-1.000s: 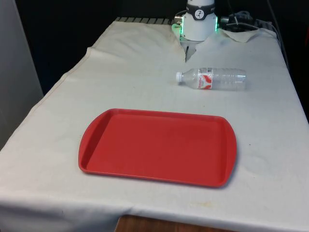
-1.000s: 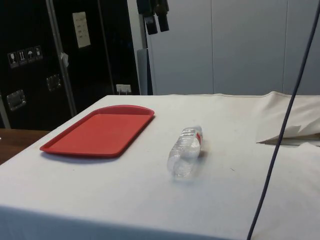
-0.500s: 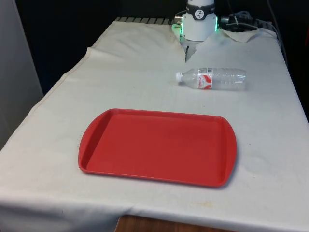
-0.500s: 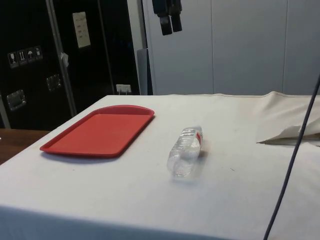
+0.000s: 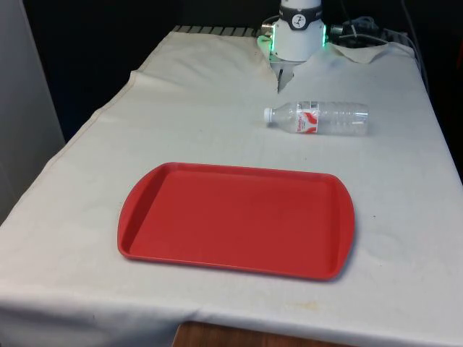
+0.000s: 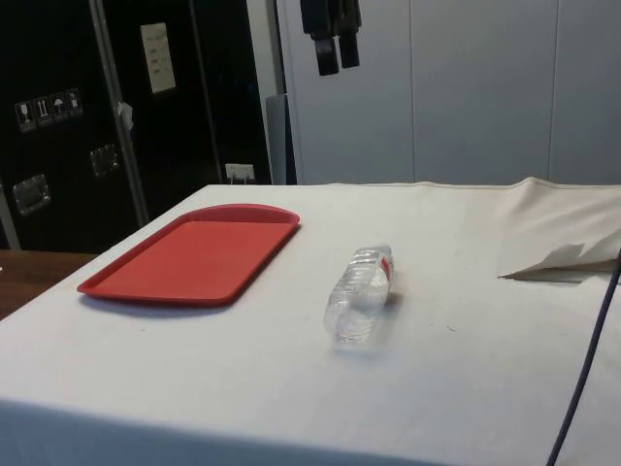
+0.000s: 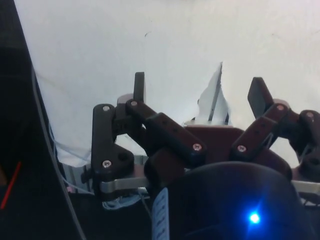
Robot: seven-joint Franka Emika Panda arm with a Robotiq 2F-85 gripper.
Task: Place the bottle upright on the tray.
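Note:
A clear plastic bottle (image 5: 318, 118) with a white cap and a red label lies on its side on the white cloth, cap towards the front view's left; from the side I see the bottle (image 6: 359, 293) lying right of the tray. The red tray (image 5: 236, 219) sits flat and bare nearer the front edge, and the side view has the tray (image 6: 194, 254) at left. My gripper (image 6: 333, 53) hangs high above the table, well above the bottle. In the wrist view the gripper (image 7: 199, 88) is open, its fingers wide apart with nothing between them.
A fold in the white cloth (image 5: 279, 76) lies just behind the bottle, by the robot base (image 5: 296, 36). A dark cable (image 6: 587, 359) hangs across the side view's right. Cloth edges drop off on both sides.
In the side view my gripper has moved right and slightly down, from above the tray's far end to nearly over the bottle. Bottle and tray have not moved.

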